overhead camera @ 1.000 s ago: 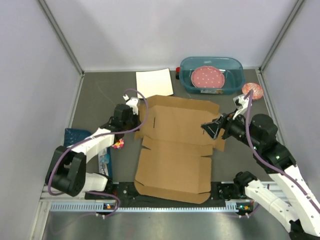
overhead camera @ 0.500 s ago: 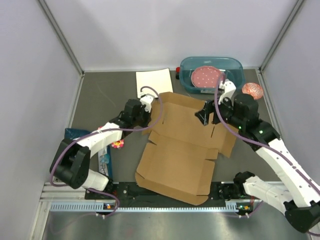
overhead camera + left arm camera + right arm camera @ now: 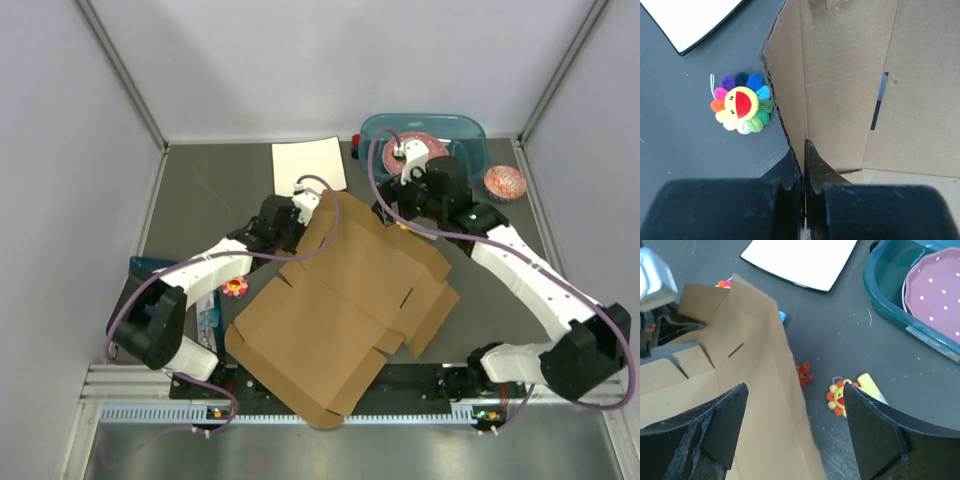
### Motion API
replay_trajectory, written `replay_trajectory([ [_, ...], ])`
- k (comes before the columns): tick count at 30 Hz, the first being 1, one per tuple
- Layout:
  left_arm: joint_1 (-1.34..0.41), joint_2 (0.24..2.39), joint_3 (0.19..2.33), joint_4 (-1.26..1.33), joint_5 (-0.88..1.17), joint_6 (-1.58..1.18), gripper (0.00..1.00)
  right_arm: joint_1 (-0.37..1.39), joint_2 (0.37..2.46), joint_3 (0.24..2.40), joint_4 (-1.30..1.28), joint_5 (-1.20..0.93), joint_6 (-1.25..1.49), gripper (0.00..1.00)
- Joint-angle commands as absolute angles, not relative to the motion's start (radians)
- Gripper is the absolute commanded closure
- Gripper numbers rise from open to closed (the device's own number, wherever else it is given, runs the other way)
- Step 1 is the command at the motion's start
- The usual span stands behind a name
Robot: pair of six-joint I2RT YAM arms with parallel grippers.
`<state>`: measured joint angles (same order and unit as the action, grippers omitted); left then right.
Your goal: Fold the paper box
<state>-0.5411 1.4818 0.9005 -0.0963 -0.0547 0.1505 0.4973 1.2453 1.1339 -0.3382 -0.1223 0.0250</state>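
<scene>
The paper box (image 3: 330, 300) is a flat brown die-cut cardboard sheet lying skewed across the table, its near corner over the front rail. My left gripper (image 3: 308, 207) is shut on the box's far left flap. In the left wrist view that flap (image 3: 840, 75) stands upright, pinched between the shut fingers of the left gripper (image 3: 804, 152). My right gripper (image 3: 393, 215) hovers over the box's far edge. In the right wrist view the right gripper (image 3: 795, 407) is wide open, and the raised cardboard edge (image 3: 740, 390) runs between the fingers, held by neither.
A teal tub (image 3: 472, 135) holding a pink dotted plate (image 3: 420, 152) stands at the back right, with a pink ball (image 3: 505, 180) beside it. A white sheet (image 3: 308, 165) lies at the back. A rainbow flower plush (image 3: 235, 288), blue items (image 3: 150, 270) and an orange flower plush (image 3: 840, 396) lie near the box.
The box has swung round and slid towards the left front. The right arm moved from the box's right side to its far edge, its jaws slightly wider. The left gripper moved right, still pinching.
</scene>
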Motion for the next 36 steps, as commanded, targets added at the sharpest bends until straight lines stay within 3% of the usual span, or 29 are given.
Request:
replay_trajectory([
  [1,-0.549,1.451,0.859,-0.071,-0.086,0.186,1.00,0.506,1.322,1.230,-0.255,-0.167,-0.038,0.22],
  [8,-0.560,1.447,0.844,-0.072,-0.106,0.156,1.00,0.506,1.449,1.259,-0.236,-0.228,0.020,0.23],
  [21,-0.561,1.437,0.851,-0.120,-0.150,0.115,1.00,0.543,1.505,1.210,-0.227,-0.313,0.051,0.27],
  [33,-0.563,1.405,0.845,-0.109,-0.118,0.041,1.00,0.552,1.592,1.209,-0.219,-0.227,0.048,0.38],
  [36,-0.563,1.407,0.847,-0.117,-0.120,0.028,1.00,0.558,1.620,1.223,-0.224,-0.250,0.049,0.46],
])
